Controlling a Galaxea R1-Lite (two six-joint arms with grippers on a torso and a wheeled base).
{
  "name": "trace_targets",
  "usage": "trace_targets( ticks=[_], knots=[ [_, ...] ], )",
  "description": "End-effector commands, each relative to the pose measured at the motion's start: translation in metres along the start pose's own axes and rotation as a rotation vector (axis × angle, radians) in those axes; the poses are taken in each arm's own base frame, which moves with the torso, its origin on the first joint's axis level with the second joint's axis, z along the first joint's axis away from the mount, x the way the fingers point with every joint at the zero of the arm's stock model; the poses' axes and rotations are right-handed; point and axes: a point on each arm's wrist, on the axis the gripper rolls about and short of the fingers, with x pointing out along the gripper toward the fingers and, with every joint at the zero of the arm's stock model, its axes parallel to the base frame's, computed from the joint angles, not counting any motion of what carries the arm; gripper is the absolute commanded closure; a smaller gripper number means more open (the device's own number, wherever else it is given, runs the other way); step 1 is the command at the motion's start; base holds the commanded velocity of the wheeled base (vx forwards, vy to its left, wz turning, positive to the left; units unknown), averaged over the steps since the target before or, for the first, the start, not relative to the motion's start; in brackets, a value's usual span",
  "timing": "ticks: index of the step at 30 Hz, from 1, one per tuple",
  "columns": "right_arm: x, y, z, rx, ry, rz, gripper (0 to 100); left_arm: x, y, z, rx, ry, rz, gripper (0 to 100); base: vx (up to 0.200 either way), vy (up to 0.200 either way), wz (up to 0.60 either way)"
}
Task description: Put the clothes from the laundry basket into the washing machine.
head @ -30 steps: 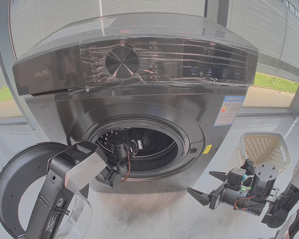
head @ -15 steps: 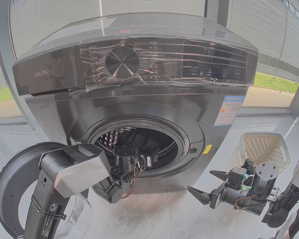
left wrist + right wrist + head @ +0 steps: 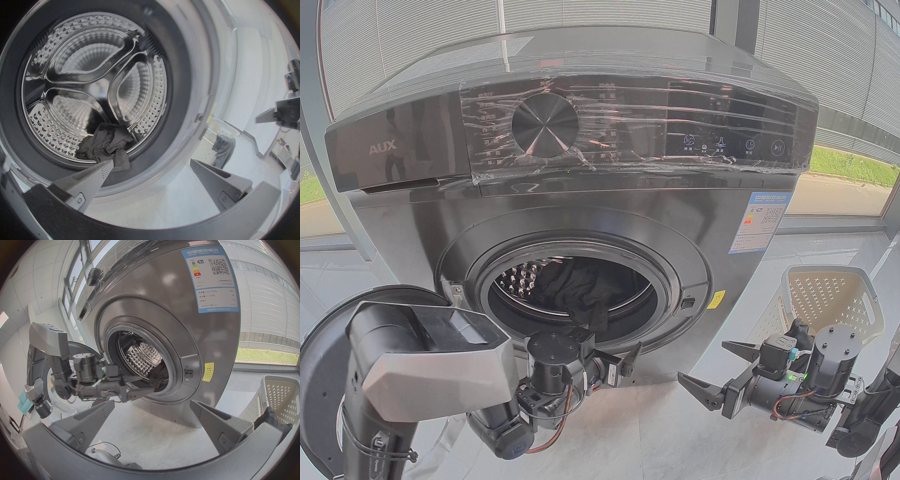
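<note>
Two claws, both empty-handed right now. Left gripper hangs just outside the washing machine, about six o'clock under the porthole rim, jaws spread wide, nothing between them. One dark garment lies bunched at the front of the drum, a flap draped over the lip at six o'clock. Right gripper hovers above the floor, out at four o'clock from the opening, jaws wide too, gripping nothing. Just behind it stands the laundry basket, another dark cloth slung over its near rim. Door hangs open at eight o'clock.
</note>
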Motion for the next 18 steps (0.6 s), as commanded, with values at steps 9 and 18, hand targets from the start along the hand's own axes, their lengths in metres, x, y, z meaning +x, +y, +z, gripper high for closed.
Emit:
trace_targets(
  ticks=[9,18],
  knots=[
    [-0.012,-0.001,0.013,0.004,-0.067,-0.007,0,-0.115,-0.013,0.065,-0.036,-0.120,-0.103,0,0.000,0.000,0.00],
    [-0.039,-0.019,0.028,0.018,-0.160,-0.095,0,-0.161,0.018,0.092,-0.146,-0.218,0.013,0,0.000,0.000,0.00]
  ],
)
